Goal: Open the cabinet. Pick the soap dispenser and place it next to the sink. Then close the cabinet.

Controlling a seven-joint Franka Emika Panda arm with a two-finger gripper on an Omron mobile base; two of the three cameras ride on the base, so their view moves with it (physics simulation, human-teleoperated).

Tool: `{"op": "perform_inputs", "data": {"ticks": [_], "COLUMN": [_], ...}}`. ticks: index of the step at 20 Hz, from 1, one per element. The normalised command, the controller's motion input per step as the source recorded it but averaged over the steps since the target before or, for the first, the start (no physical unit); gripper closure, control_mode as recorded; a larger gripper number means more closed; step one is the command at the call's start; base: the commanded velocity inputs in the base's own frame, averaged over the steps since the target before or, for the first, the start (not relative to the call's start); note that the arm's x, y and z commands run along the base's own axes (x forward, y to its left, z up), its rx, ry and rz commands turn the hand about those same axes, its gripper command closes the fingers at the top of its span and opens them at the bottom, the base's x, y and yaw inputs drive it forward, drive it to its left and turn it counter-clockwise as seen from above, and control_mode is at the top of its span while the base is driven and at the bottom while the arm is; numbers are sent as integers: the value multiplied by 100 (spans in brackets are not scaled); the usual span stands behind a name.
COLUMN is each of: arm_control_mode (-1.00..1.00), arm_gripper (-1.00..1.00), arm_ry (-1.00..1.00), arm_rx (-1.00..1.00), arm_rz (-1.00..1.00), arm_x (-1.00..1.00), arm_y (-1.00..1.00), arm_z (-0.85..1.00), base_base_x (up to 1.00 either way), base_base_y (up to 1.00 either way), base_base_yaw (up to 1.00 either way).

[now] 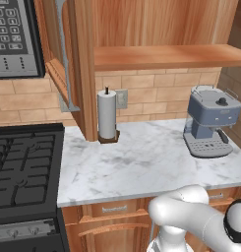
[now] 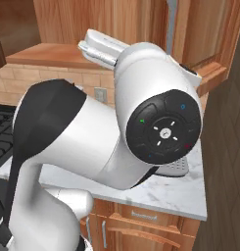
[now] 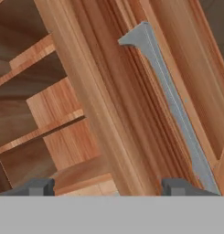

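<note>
My gripper [image 3: 106, 186] stands with its jaws wide apart and nothing between them; only the two dark fingertips [image 3: 36, 186] rise at the bottom of the hand view. Just beyond them is the open door of the cabinet [image 3: 109, 105], seen edge-on and tilted, its silver bar handle [image 3: 170, 100] cut off low on the right. Past the door's edge lie dim shelf boards [image 3: 38, 132]. From the left base view, the cabinet's shelf floor [image 1: 166, 55] looks bare above the paper towel roll [image 1: 106, 115] and coffee machine [image 1: 210, 120]. My own arm [image 2: 107, 142] blocks most of the right base view. I cannot make out the soap dispenser.
</note>
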Motion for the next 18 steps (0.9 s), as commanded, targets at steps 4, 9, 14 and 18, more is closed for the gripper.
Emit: {"op": "perform_inputs", "data": {"ticks": [4, 9, 14, 18], "arm_control_mode": [-100, -100, -100, -100], "arm_gripper": [-100, -100, -100, -100], "arm_ry": [0, -1, -6, -6], "arm_rx": [0, 0, 0, 0], "arm_rz": [3, 3, 3, 2], "arm_x": [64, 64, 64, 67], "arm_y": [18, 19, 22, 22], "arm_z": [0, -3, -8, -8], "base_base_x": [0, 0, 0, 0], "base_base_y": [0, 0, 0, 0], "base_base_yaw": [0, 0, 0, 0]}}
